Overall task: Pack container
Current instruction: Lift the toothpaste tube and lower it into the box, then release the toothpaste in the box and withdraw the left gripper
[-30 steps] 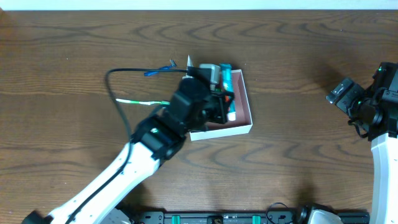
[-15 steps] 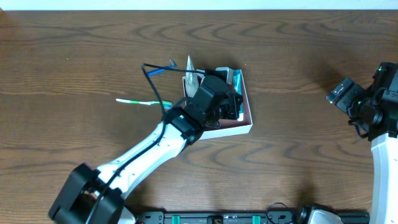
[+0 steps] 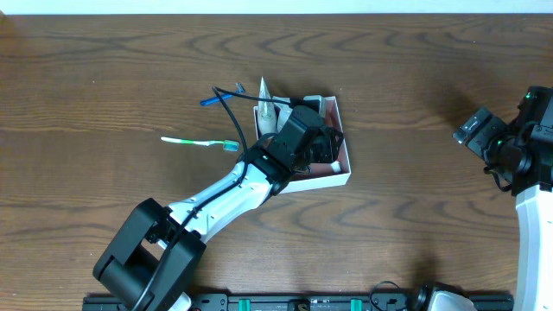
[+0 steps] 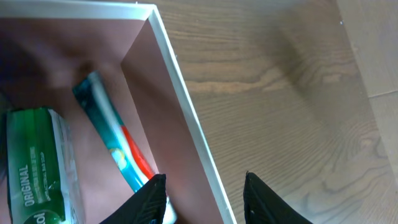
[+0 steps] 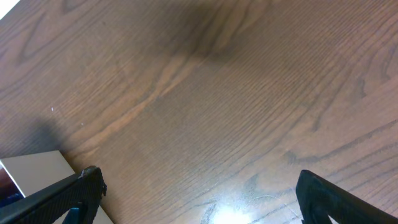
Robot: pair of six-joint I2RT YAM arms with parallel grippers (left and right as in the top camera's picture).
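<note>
The container, a shallow white-walled box with a reddish-brown inside, sits mid-table. My left gripper hangs over its right side. In the left wrist view the left gripper stands open astride the container's white wall, with one finger inside and one over the wood. Inside lie a blue-and-red toothpaste tube, beside the inner finger, and a green box. My right gripper rests far right. There the right gripper is wide open over bare wood.
A green-and-white toothbrush lies on the table left of the container. A small blue item and a white pointed sachet lie by the box's far-left corner. A black cable loops off the left arm there.
My left gripper has gone from shut to open over the container, and its arm has swung further right over the box. The toothpaste tube now lies free inside. The right arm has not moved.
</note>
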